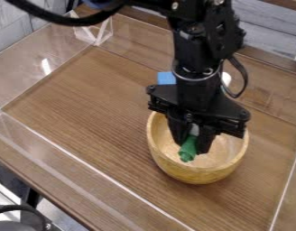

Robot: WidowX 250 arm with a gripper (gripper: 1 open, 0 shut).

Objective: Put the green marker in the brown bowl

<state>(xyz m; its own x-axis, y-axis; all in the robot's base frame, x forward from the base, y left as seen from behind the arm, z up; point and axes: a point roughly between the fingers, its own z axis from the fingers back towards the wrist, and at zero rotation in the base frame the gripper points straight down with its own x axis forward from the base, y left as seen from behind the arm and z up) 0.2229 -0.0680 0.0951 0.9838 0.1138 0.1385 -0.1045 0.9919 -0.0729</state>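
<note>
The brown bowl [175,162], round light wood with a thick rim, sits on the wooden table at the lower right. My gripper [195,135] points straight down over the bowl's middle, shut on the green marker [189,148]. The marker hangs nearly upright between the fingers, its green lower end down inside the bowl near the bottom. Whether that end touches the bowl's floor I cannot tell. The marker's upper part is hidden by the black fingers.
A small blue block [168,78] lies on the table just behind the arm. Clear plastic walls [42,63] ring the wooden tabletop [90,99]. A clear stand [95,32] sits at the back left corner.
</note>
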